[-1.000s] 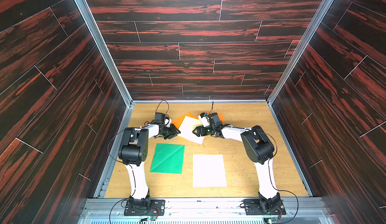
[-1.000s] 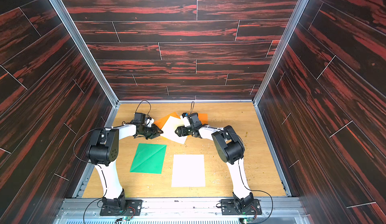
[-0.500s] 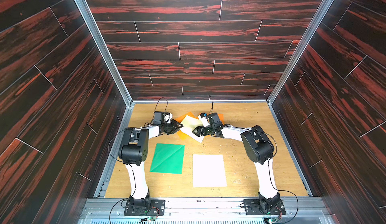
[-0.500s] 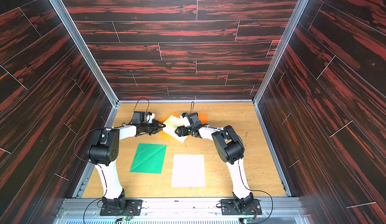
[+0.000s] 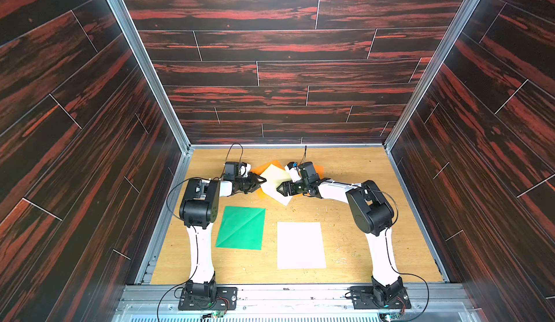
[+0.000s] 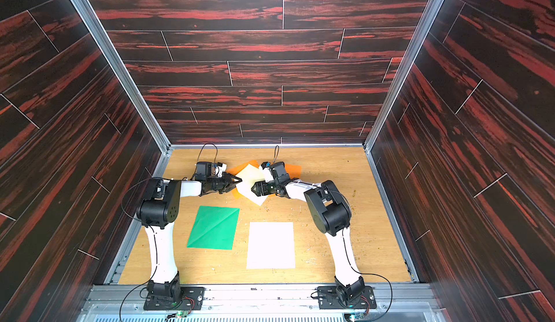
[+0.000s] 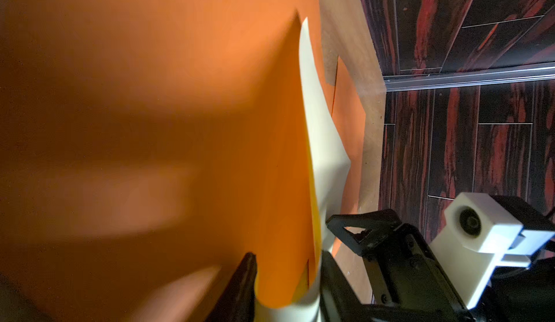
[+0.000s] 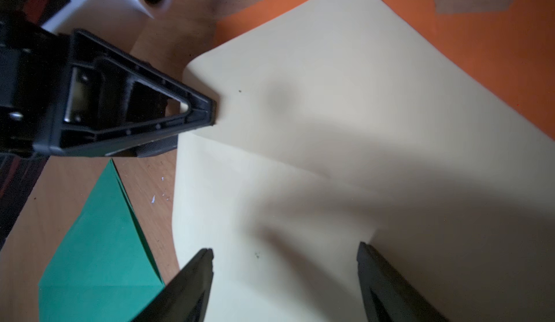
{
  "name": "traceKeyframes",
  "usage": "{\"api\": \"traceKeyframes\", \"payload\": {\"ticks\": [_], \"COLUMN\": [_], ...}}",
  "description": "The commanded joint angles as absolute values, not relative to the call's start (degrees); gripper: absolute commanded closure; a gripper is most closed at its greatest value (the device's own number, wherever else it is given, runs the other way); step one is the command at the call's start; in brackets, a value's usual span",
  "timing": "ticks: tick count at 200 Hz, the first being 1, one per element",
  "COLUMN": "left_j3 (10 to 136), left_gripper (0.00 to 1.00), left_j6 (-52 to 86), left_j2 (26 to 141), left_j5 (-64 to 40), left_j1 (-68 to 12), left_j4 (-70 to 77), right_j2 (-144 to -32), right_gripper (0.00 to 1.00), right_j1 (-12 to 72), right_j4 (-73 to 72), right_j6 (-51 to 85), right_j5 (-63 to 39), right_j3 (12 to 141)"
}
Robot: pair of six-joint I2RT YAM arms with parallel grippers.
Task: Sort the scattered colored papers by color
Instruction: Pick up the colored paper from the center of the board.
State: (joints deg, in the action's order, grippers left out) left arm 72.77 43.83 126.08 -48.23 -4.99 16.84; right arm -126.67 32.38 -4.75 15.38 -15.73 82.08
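A loose pile of papers lies at the back middle: a cream sheet (image 5: 274, 174) (image 8: 330, 125) on top of orange sheets (image 5: 318, 168) (image 7: 180, 125). My left gripper (image 5: 262, 181) (image 7: 288, 275) is at the pile's left edge, open part-way. The bowed edges of the orange sheet and the cream sheet (image 7: 318, 143) stand between its fingers. My right gripper (image 5: 279, 188) (image 8: 285, 260) faces it, open, hovering over the cream sheet with nothing held. A green sheet (image 5: 240, 227) (image 8: 99, 245) and a white sheet (image 5: 300, 245) lie flat nearer the front.
Another pale sheet (image 5: 282, 198) sticks out under the pile toward the front. The wooden floor (image 5: 360, 245) is boxed in by dark walls with metal rails (image 5: 414, 215). The two gripper tips are close together over the pile.
My left gripper has slid right into the pile's edge, and the cream sheet has buckled upward. The right gripper has stayed in place, open.
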Motion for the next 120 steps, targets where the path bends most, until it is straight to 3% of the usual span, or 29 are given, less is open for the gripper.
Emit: {"api": "traceKeyframes", "payload": {"ticks": [1, 51, 120], "left_j3": [74.0, 77.4, 86.2], "left_gripper": [0.62, 0.62, 0.62], "left_j6": [44.3, 45.4, 37.6], "left_j2": [125.1, 125.6, 130.1], "left_j5": [-49.6, -52.1, -52.6], "left_j1": [-5.1, -4.9, -4.8], "left_j4": [21.0, 23.7, 8.5], "right_j2": [-131.9, -131.8, -131.8], "right_gripper": [0.20, 0.20, 0.20], "right_j1": [32.4, 32.4, 32.4], "right_j4": [5.9, 5.8, 5.9], "right_j6": [15.7, 15.7, 15.6], "right_j5": [-14.9, -14.9, -15.0], "right_j3": [79.7, 79.7, 79.6]}}
